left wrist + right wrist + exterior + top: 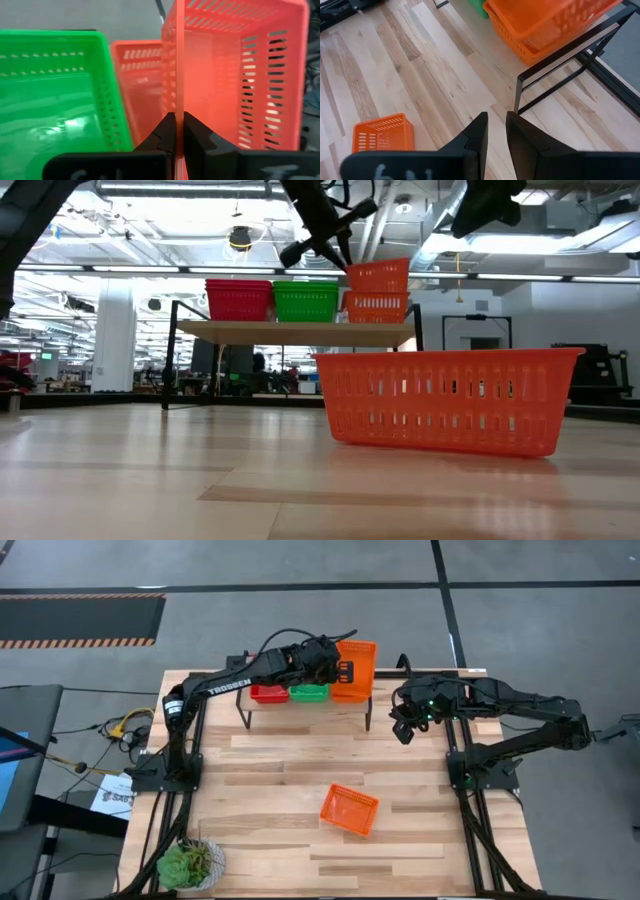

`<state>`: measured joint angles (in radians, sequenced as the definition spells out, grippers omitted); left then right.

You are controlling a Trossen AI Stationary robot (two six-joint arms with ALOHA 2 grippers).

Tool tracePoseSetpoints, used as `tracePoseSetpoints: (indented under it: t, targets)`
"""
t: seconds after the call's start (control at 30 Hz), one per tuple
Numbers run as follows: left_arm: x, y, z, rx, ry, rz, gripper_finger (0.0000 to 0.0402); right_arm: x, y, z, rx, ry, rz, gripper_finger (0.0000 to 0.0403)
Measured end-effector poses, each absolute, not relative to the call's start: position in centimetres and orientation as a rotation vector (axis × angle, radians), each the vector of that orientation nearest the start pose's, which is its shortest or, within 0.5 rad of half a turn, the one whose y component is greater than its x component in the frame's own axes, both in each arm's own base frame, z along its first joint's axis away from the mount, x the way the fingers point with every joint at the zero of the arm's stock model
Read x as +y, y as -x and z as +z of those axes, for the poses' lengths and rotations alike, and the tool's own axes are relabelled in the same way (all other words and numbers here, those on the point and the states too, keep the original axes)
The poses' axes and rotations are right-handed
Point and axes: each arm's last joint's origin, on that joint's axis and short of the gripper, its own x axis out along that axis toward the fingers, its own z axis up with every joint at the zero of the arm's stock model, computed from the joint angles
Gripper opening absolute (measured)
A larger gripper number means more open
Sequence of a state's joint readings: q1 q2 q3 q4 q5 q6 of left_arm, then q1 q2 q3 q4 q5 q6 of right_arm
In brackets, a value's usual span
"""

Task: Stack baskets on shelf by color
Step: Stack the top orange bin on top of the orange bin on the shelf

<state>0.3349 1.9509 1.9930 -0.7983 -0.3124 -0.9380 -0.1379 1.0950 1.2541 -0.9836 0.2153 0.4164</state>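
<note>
The shelf point(290, 330) stands at the table's far edge. On it sit red baskets point(238, 299), green baskets point(305, 300) and an orange basket point(376, 308). Just above that one hangs a second orange basket point(378, 275), tilted, with my left gripper point(343, 671) shut on it. A third orange basket point(349, 809) rests on its bottom in the middle of the table. My right gripper point(405, 730) hangs slightly open and empty above the table, right of the shelf. My left gripper pinches the upper orange basket's side wall point(179, 90), the one facing the green baskets, one finger inside and one outside. The fingers slant down from the table's left. The basket is tilted over the lower orange basket point(137, 75); whether they touch I cannot tell.
A small potted plant point(190, 862) stands at the table's near left corner. Bare wood lies between the shelf and the lone orange basket. The shelf's black legs point(520, 95) stand close to my right gripper.
</note>
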Motion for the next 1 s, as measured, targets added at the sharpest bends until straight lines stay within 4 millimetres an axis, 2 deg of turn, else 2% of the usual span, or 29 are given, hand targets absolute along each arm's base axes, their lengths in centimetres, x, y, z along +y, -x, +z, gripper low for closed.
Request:
tracePoseSetpoints:
  t: [0.17, 0.47, 1.0]
  targets:
    - [15.10, -40.69, 34.53, 0.460, 0.896, 0.901, 0.0003, -3.32, -19.40, 36.57, 0.746, -0.353, -0.498, 0.0093]
    - [15.27, -40.60, 34.72, 0.434, 0.892, 0.928, 0.0029, -3.32, -19.39, 36.57, 0.748, -0.349, -0.497, 0.0093]
    - [15.33, -40.58, 34.72, 0.429, 0.901, 0.931, 0.0032, -3.31, -19.39, 36.57, 0.753, -0.328, -0.488, 0.0093]
